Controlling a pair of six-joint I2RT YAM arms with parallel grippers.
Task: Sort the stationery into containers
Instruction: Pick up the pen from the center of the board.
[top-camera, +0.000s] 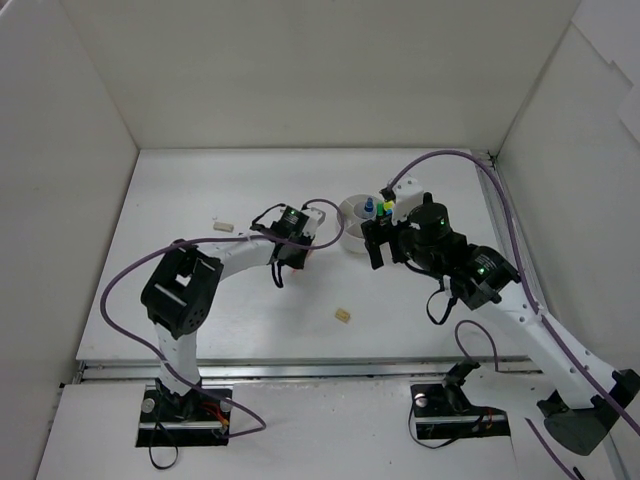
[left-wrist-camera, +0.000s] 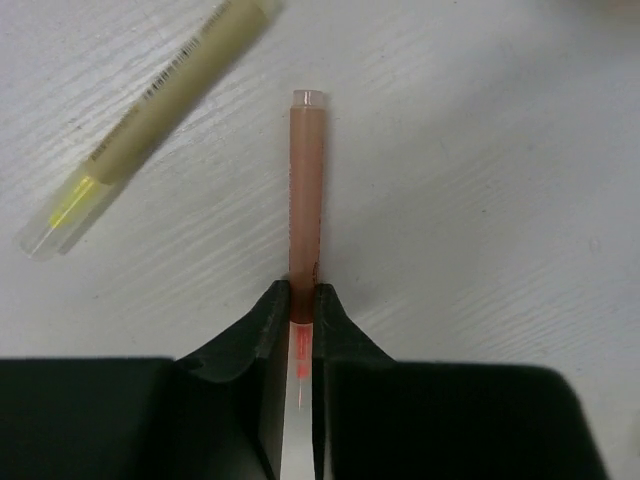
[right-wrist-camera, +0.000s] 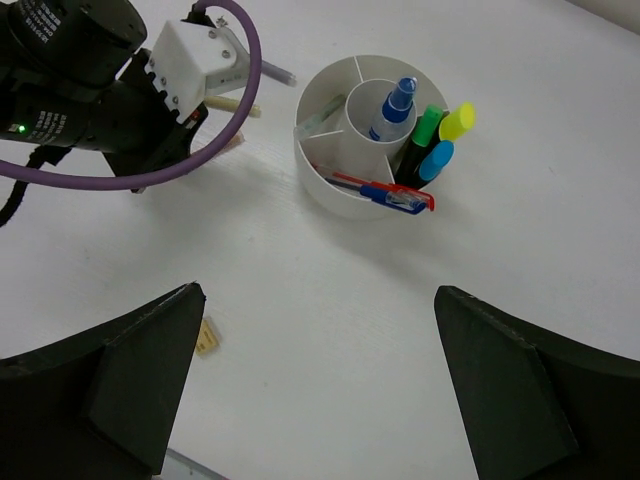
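My left gripper (left-wrist-camera: 302, 292) is shut on a thin salmon-pink marker (left-wrist-camera: 306, 190), which lies on the table and points away from the jaws. A beige marker with a yellow tip (left-wrist-camera: 150, 120) lies slanted just to its left. In the top view the left gripper (top-camera: 303, 250) sits just left of the round white organizer (top-camera: 352, 222). The organizer (right-wrist-camera: 330, 190) holds a blue-capped marker (right-wrist-camera: 392, 108), green, yellow and blue highlighters (right-wrist-camera: 436, 140) and a red and a blue pen (right-wrist-camera: 385, 192). My right gripper (right-wrist-camera: 318, 292) hovers open and empty near it.
One beige eraser (top-camera: 343, 315) lies on the table nearer the front, also seen as an eraser (right-wrist-camera: 207, 337) by the right gripper's left finger. Another eraser (top-camera: 224, 227) lies at the far left. White walls enclose the table on three sides.
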